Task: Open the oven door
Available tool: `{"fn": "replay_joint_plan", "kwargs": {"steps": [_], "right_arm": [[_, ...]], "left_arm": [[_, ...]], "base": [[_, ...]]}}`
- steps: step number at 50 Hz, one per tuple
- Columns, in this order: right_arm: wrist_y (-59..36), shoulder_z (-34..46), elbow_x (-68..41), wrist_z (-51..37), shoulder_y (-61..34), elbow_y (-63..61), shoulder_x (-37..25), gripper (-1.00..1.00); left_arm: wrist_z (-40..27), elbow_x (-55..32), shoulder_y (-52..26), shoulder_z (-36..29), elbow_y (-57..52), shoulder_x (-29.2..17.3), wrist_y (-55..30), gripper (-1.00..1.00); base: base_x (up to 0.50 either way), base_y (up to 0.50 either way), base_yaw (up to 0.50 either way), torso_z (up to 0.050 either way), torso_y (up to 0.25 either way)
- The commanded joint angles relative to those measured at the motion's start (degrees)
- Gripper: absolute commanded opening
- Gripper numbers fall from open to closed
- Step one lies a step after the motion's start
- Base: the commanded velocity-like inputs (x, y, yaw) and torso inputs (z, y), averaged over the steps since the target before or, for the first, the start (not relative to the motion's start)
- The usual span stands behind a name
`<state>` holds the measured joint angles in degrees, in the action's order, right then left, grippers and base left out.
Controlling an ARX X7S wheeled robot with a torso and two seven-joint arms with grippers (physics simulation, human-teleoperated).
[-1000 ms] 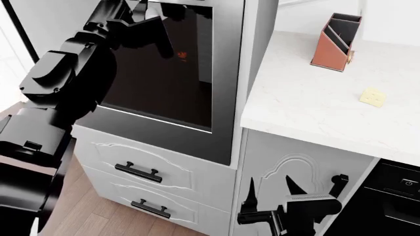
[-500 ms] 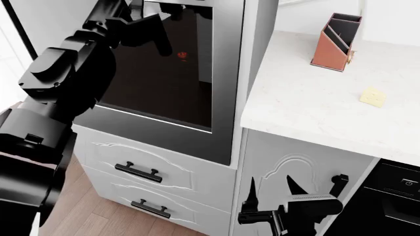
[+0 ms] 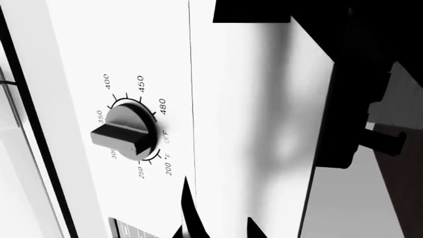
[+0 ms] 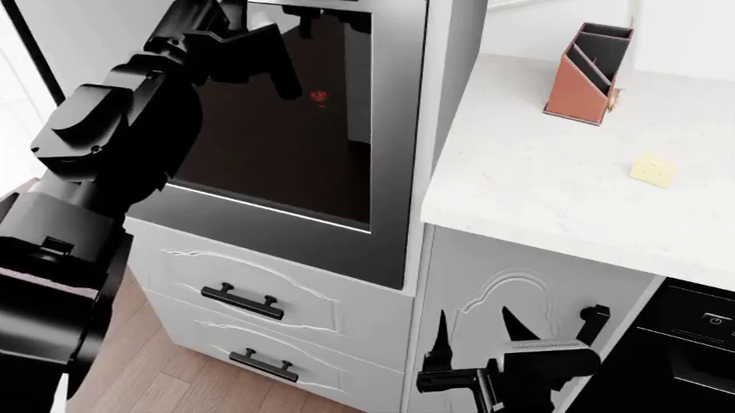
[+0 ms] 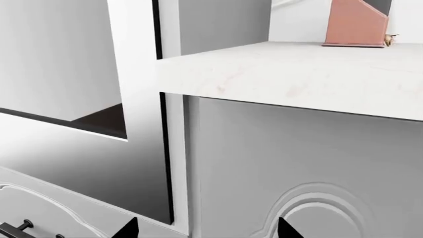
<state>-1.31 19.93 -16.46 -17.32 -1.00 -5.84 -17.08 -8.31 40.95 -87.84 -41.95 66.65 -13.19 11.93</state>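
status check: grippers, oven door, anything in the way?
Left gripper up at the oven door's top edge, grip unconfirmed. Right gripper open, idle by the white cabinet door. Oven door looks shut. No obstruction seen.

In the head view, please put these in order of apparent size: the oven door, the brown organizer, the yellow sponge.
Largest to smallest:
1. oven door
2. brown organizer
3. yellow sponge
The differences are clear.
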Motion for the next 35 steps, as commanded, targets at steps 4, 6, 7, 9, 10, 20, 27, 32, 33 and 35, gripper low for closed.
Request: {"fn": "replay_joint_plan", "kwargs": {"steps": [4, 6, 7, 9, 10, 20, 27, 32, 33, 35], "right_arm": [[0.1, 0.4, 0.0, -0.2, -0.1, 0.2, -0.1, 1.00], [0.2, 0.4, 0.0, -0.2, -0.2, 0.3, -0.1, 1.00], [0.2, 0.5, 0.0, -0.2, -0.2, 0.4, -0.1, 1.00], [0.2, 0.5, 0.0, -0.2, -0.1, 0.3, -0.2, 1.00], [0.1, 0.6, 0.0, -0.2, -0.1, 0.3, -0.2, 1.00], [0.2, 0.9, 0.1, -0.4, -0.1, 0.2, -0.3, 1.00], [0.3, 1.0, 0.1, -0.5, -0.2, 0.2, -0.3, 1.00], [0.5, 1.2, 0.2, -0.5, -0.2, 0.6, -0.3, 1.00], [0.5, 1.2, 0.2, -0.5, -0.2, 0.5, -0.3, 1.00], [0.4, 1.3, 0.1, -0.6, -0.2, 0.5, -0.4, 1.00]], "left_arm": [[0.6, -1.3, 0.6, 1.4, -2.3, -0.5, -0.7, -1.00], [0.5, -1.3, 0.6, 1.3, -2.3, -0.6, -0.7, -1.00], [0.5, -1.2, 0.7, 1.3, -2.7, -0.7, -0.8, -1.00], [0.7, -1.1, 1.1, 1.3, -4.0, -1.1, -1.1, -1.00], [0.6, -1.0, 1.2, 1.2, -4.5, -1.2, -1.1, -1.00], [4.4, -0.7, 5.2, 2.0, -17.0, -4.9, -4.0, -1.00], [5.9, -0.7, 7.2, 2.4, -22.8, -6.9, -4.9, -1.00], [5.7, -0.9, 7.8, 2.7, -23.9, -8.0, -4.3, -1.00], [5.7, -0.9, 7.9, 2.7, -24.2, -8.2, -4.3, -1.00], [5.9, -0.9, 8.2, 2.7, -25.0, -8.5, -4.4, -1.00]], "base": [[0.00, 0.00, 0.00, 0.000, 0.000], [0.00, 0.00, 0.00, 0.000, 0.000], [0.00, 0.00, 0.00, 0.000, 0.000], [0.00, 0.00, 0.00, 0.000, 0.000], [0.00, 0.00, 0.00, 0.000, 0.000], [0.00, 0.00, 0.00, 0.000, 0.001], [0.00, 0.00, 0.00, 0.000, 0.001], [0.00, 0.00, 0.00, 0.000, 0.000], [0.00, 0.00, 0.00, 0.000, 0.010], [0.00, 0.00, 0.00, 0.000, 0.000]]}}
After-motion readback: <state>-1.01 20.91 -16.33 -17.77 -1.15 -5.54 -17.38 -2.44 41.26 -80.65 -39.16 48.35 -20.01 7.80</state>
